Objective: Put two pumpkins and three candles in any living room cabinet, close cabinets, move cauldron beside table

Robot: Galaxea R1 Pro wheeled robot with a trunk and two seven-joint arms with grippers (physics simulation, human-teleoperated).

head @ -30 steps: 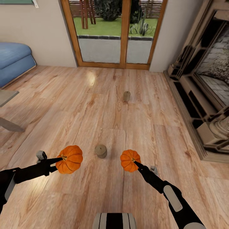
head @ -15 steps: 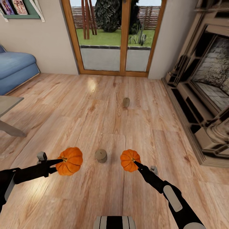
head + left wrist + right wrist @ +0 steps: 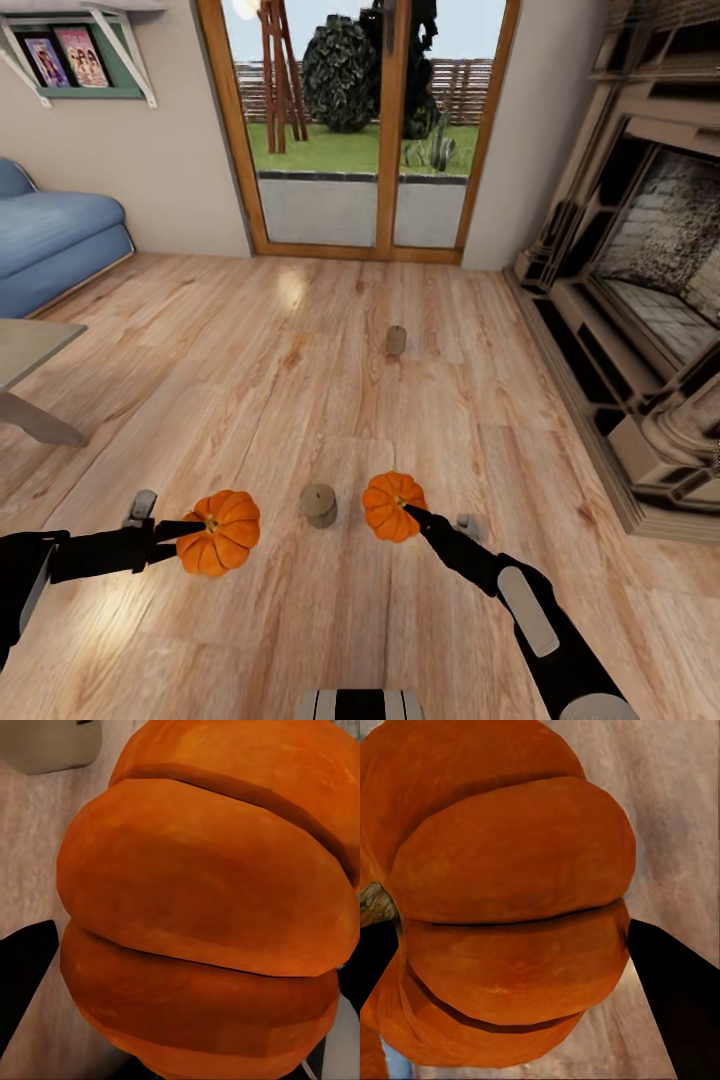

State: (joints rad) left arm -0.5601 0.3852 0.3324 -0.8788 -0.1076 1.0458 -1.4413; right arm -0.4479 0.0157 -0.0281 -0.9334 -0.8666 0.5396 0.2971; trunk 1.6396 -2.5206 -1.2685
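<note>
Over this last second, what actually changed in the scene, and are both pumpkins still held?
Mostly the head camera tilted up: more of the shelf and door shows, and the floor things shifted with the view. The left gripper stays shut on the left pumpkin, which sits slightly lower in the picture; the right gripper stays shut on the right pumpkin. The near candle and far candle look unmoved on the floor.

A ribbed orange pumpkin sits right up against my left gripper, its broad lobes bulging between my two dark fingers, which press its flanks on either side. Beyond it lies pale wooden floor, and further out past the pumpkin stands a stubby beige-grey candle, apart from it.
</note>
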